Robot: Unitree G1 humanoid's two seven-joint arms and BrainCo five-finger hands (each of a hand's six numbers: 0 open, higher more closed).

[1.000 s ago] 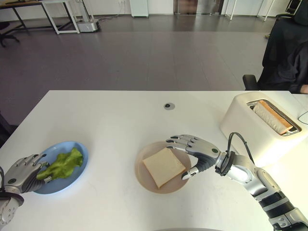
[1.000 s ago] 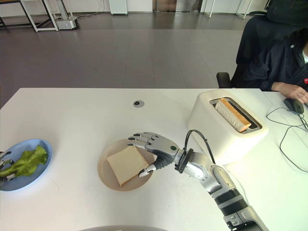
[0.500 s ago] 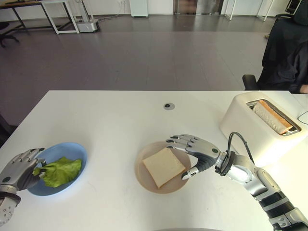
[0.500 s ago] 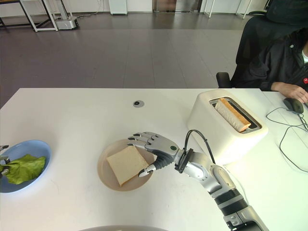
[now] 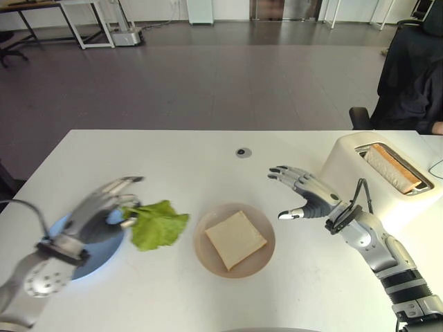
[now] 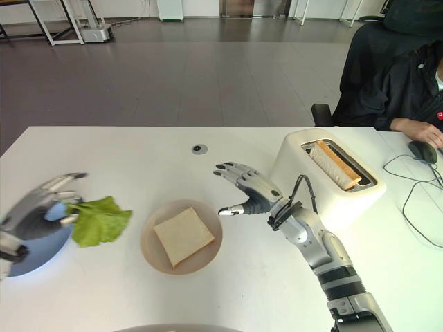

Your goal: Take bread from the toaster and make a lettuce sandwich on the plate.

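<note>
White desk (image 5: 208,162), grey floor (image 5: 208,76) behind. Left hand (image 5: 97,206) fingers clamped on lettuce (image 5: 158,225) right of blue plate (image 6: 36,253); right hand (image 5: 308,200) fingers apart, between toaster (image 5: 349,181) and tan plate (image 5: 261,254) holding bread (image 5: 235,240).

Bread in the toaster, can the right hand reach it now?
Probably yes: the right hand is open and empty beside the toaster, and the bread slice sticks up out of it with nothing above.
</note>
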